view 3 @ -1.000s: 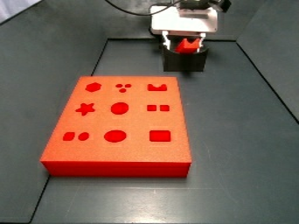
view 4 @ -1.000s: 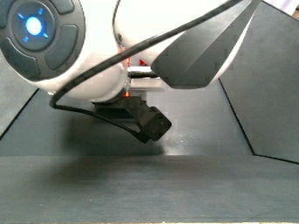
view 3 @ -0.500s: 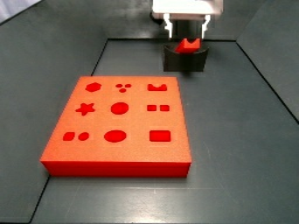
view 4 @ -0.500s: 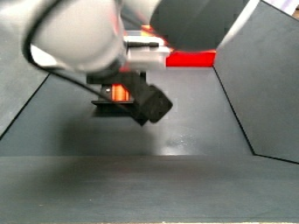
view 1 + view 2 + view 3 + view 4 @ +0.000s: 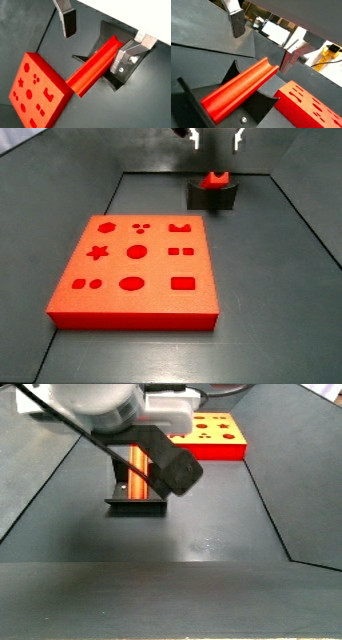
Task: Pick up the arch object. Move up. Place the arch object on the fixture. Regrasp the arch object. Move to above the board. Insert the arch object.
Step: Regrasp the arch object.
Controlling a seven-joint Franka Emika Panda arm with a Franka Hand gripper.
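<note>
The arch object (image 5: 215, 177), a slim red grooved bar, rests in the notch of the dark fixture (image 5: 213, 197) at the back of the floor. My gripper (image 5: 217, 138) hangs open well above it and touches nothing. In both wrist views the bar (image 5: 97, 65) (image 5: 241, 87) lies along the fixture (image 5: 109, 31) (image 5: 261, 106), beneath the gap of the spread fingers (image 5: 67, 22) (image 5: 236, 22). The orange-red board (image 5: 136, 268) (image 5: 211, 436) (image 5: 33, 92) (image 5: 311, 107) lies flat, apart from the fixture. In a side view the bar (image 5: 138, 469) is partly hidden by the wrist.
Raised dark walls (image 5: 301, 218) border the floor on both sides. A dark block on the wrist (image 5: 171, 469) hangs in front of the fixture (image 5: 136, 505). Bare dark floor (image 5: 267, 318) stretches to the right of the board.
The gripper has let go of the arch object and risen straight up from the fixture. The bar stays in the notch.
</note>
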